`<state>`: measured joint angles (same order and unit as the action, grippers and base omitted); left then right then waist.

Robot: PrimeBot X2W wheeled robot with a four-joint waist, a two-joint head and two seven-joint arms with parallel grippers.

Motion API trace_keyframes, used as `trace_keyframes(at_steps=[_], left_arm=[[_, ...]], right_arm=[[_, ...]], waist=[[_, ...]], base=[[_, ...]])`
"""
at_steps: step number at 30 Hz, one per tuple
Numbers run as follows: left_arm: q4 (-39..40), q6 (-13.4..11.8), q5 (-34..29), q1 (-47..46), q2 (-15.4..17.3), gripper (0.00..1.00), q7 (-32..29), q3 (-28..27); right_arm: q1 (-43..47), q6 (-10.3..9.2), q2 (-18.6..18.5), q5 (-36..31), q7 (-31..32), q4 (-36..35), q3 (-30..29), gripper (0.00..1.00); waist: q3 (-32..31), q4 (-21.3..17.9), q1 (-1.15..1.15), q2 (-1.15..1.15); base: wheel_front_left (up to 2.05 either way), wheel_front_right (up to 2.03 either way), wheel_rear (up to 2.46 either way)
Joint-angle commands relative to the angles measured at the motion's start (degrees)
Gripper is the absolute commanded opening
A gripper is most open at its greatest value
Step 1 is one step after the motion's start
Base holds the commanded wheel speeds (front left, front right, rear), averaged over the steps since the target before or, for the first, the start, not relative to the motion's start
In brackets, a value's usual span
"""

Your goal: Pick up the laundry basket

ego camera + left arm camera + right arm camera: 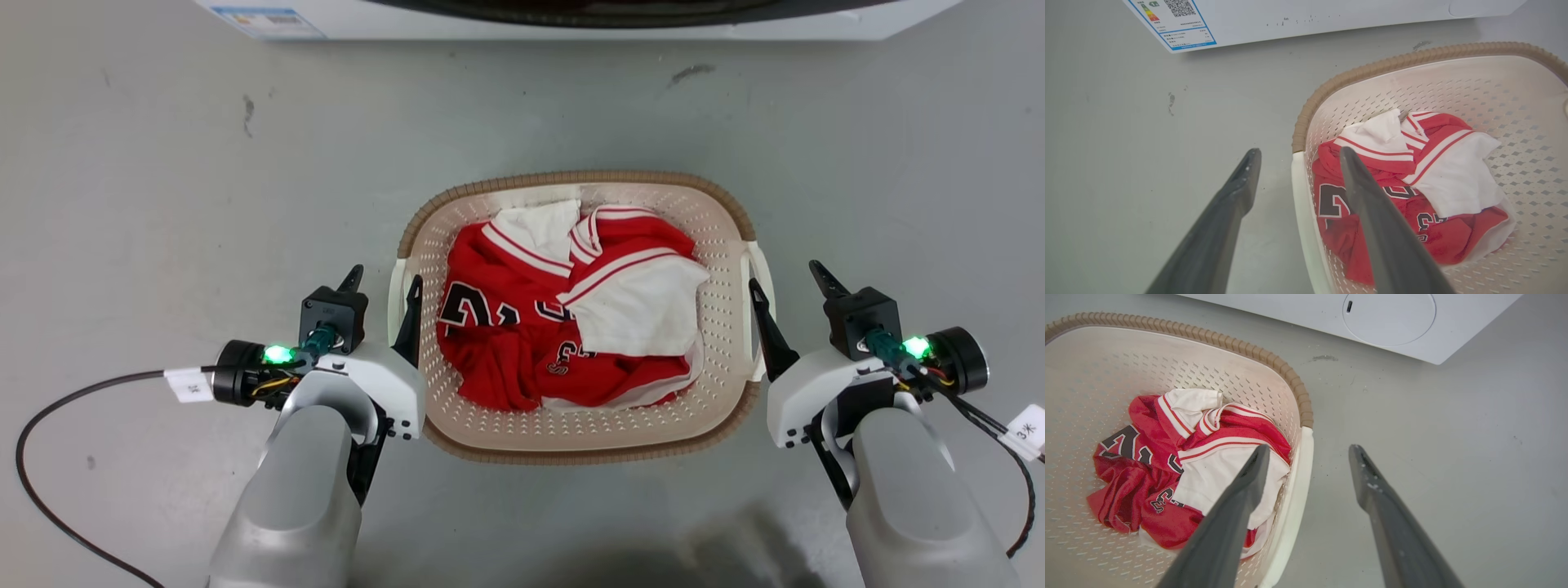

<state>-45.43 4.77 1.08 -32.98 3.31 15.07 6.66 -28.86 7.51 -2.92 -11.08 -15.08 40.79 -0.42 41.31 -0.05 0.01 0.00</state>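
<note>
Half done at best: astride the laundry basket [571, 176] with left gripper [387, 275] and right gripper [784, 274] spread wide (nothing clamped yet), needs squeeze and lift.

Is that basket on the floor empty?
No, a crumpled red and white jersey lies inside the laundry basket, covering much of its bottom.

Floor [163, 204] open at 3, 6, 9 o'clock of laundry basket [571, 177]; washing machine [571, 28] blocks 12 o'clock. Jerseys [522, 359] fill basket middle; cable [82, 392] lies at 8 o'clock.
</note>
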Motion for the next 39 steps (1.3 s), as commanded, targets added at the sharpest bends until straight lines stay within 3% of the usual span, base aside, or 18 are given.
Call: trace_keyframes(at_steps=[1,26,27,28,39], left_arm=[[-1.81,-0.33,-0.15,-1.82,0.01,1.00,0.16,0.34],[-15.28,-1.06,1.46,-10.51,-0.45,1.00,0.16,5.65],[-15.88,-1.17,1.31,-10.56,-0.46,0.64,0.16,6.12],[-16.02,-1.25,1.39,-10.72,-0.46,0.00,0.16,6.45],[-16.68,-1.21,3.25,-10.13,-0.03,0.00,0.18,8.65]], right_arm=[[-1.94,-0.04,0.07,-0.66,-0.13,1.62,-0.36,1.00],[-9.81,-0.04,0.07,-3.22,-0.13,12.92,-2.77,1.00],[-9.95,-0.04,0.07,-3.43,-0.13,12.93,-2.91,0.46],[-10.03,-0.04,0.06,-3.56,-0.13,12.90,-3.00,0.00],[-8.91,-0.06,-0.41,-4.48,-0.12,14.91,-2.99,0.00]], waist=[[2.26,0.23,-0.01,0.00],[10.99,1.19,-0.01,0.00],[10.96,1.16,-0.01,0.00],[10.92,1.17,-0.01,0.00],[7.90,1.48,-0.01,0.00]], base=[[0.00,0.00,0.00],[0.00,0.00,0.00],[0.00,0.00,0.00],[0.00,0.00,0.00],[0.00,0.00,0.00]])
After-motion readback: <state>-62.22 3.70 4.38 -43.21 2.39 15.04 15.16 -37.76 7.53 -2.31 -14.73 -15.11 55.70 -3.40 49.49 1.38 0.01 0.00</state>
